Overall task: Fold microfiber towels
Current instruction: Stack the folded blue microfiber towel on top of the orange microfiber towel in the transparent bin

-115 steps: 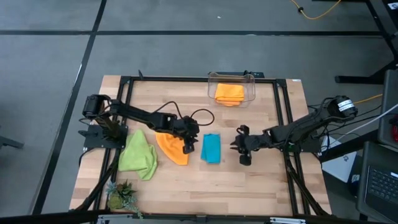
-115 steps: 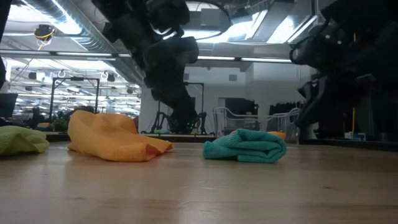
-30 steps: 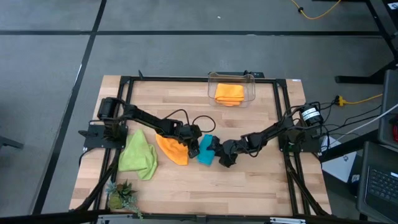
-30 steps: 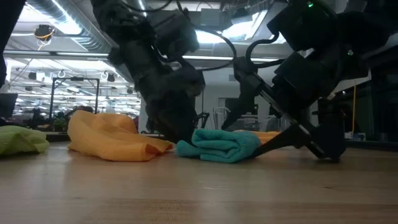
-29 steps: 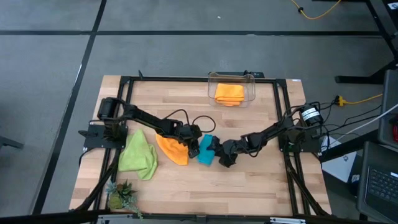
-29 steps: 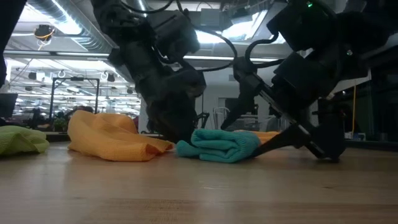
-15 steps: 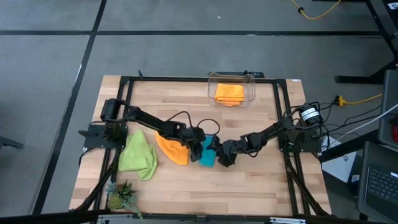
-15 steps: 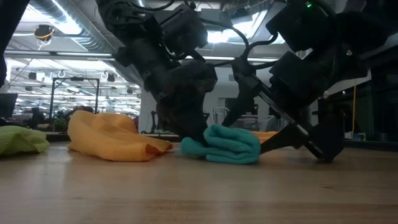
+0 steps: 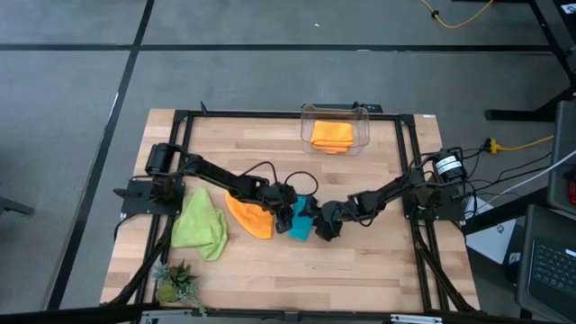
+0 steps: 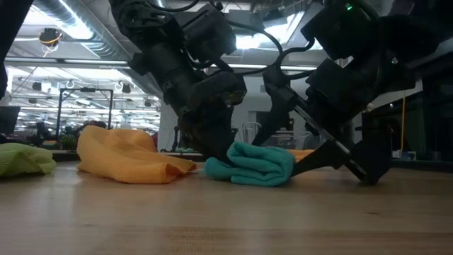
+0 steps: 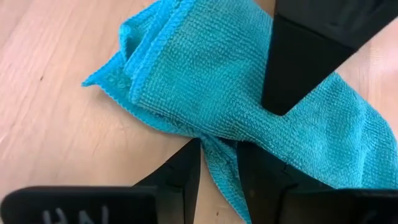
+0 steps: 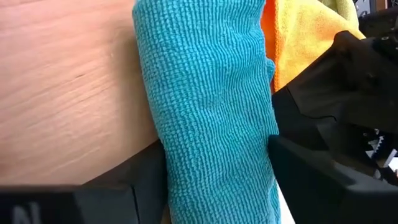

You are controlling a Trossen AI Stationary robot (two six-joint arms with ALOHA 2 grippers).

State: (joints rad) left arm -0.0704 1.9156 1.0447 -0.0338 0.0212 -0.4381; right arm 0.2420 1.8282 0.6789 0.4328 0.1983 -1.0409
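My left gripper [image 11: 219, 163] pinches an edge of the turquoise towel [image 9: 300, 222] at mid-table; my right gripper [image 12: 214, 180] stands spread around its other side. The orange towel [image 9: 248, 216] lies just beside it, the lime green towel [image 9: 202, 222] beyond.

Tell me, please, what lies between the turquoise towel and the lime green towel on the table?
The crumpled orange towel lies between the turquoise towel and lime green towel, clearest in the high view.

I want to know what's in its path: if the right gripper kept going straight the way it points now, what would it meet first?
The turquoise towel, which already lies between the right gripper's open fingers. Just beyond it are an orange towel and the left gripper; depth there is hard to judge.
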